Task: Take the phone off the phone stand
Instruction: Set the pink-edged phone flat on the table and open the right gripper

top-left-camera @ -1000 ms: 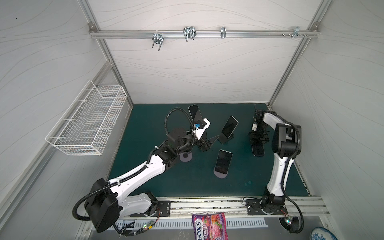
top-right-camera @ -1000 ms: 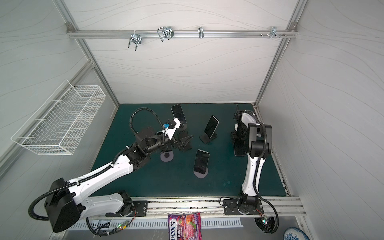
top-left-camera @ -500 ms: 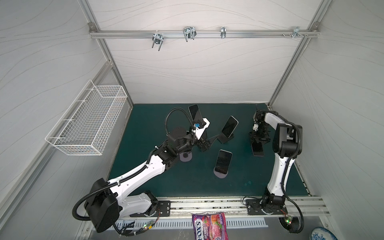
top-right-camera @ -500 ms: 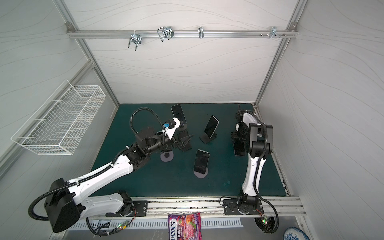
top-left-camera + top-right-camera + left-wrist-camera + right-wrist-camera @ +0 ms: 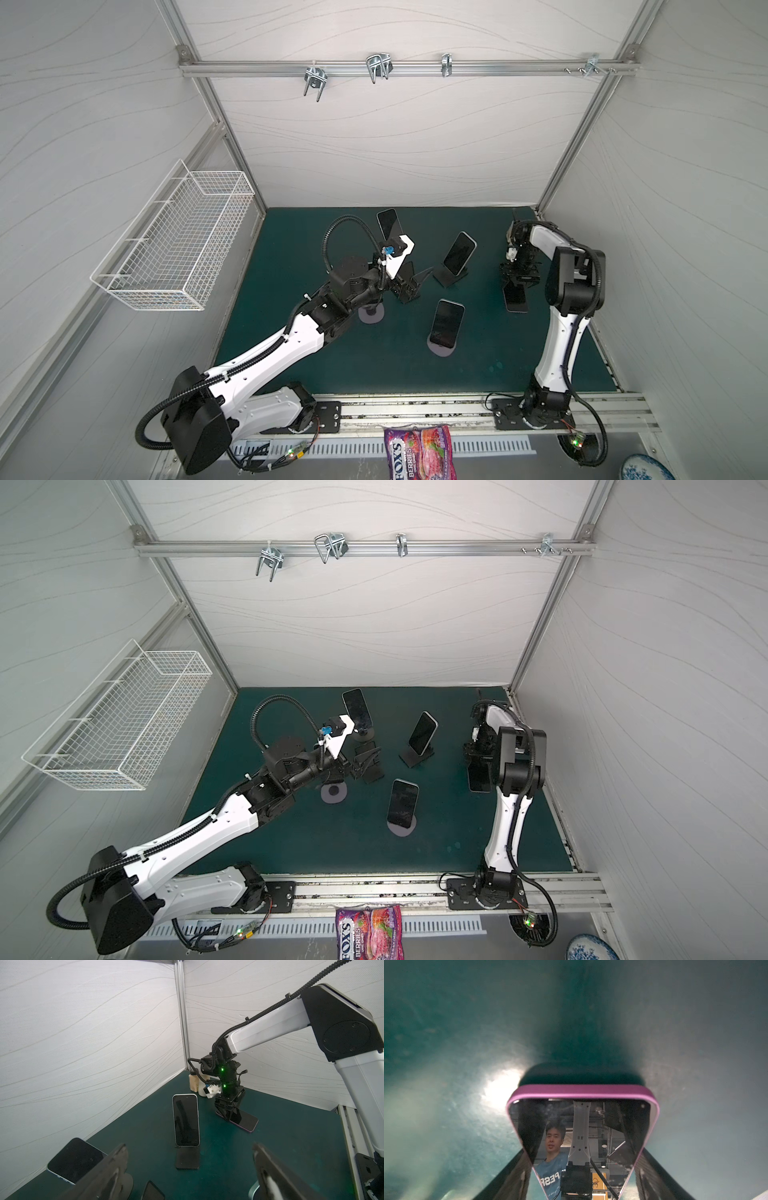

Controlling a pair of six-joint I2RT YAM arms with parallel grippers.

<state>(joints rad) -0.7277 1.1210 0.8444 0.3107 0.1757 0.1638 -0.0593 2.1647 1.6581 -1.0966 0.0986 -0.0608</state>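
A white-edged phone [image 5: 458, 253] [image 5: 185, 1121] leans on a black phone stand [image 5: 449, 277] [image 5: 187, 1159] mid-mat. My left gripper [image 5: 420, 269] [image 5: 189, 1147] is open just left of it, facing it, with nothing between the fingers. At the right, a purple-edged phone [image 5: 515, 299] [image 5: 243, 1121] [image 5: 579, 1126] lies low on the green mat. My right gripper [image 5: 519, 282] [image 5: 581, 1167] points down, shut on its far end, with a finger on each long edge.
Another phone [image 5: 387, 222] stands on a stand at the back, and one [image 5: 446, 322] leans on a grey round stand [image 5: 442, 348] in front. A bare grey round stand [image 5: 371, 316] sits under my left arm. Wire basket [image 5: 174, 245] on the left wall; small bottles [image 5: 195, 1082] in the far right corner.
Almost nothing has moved. My right gripper stays low over the purple phone and has tightened on it. The left arm has drawn back a little.
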